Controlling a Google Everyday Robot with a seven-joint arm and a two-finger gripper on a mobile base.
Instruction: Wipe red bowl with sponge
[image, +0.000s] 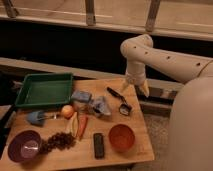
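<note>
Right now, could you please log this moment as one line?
hand: open, empty, near far right corner of table | sponge: on table beside rag, untouched | red bowl: near front edge, not yet wiped

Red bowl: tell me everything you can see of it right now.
The red bowl is round, orange-red, smooth and plain inside, empty, standing upright on the wooden table near its front right corner. A black bar lies just beside it, apparently apart. The open gripper hangs farther back, clear of it.
</note>
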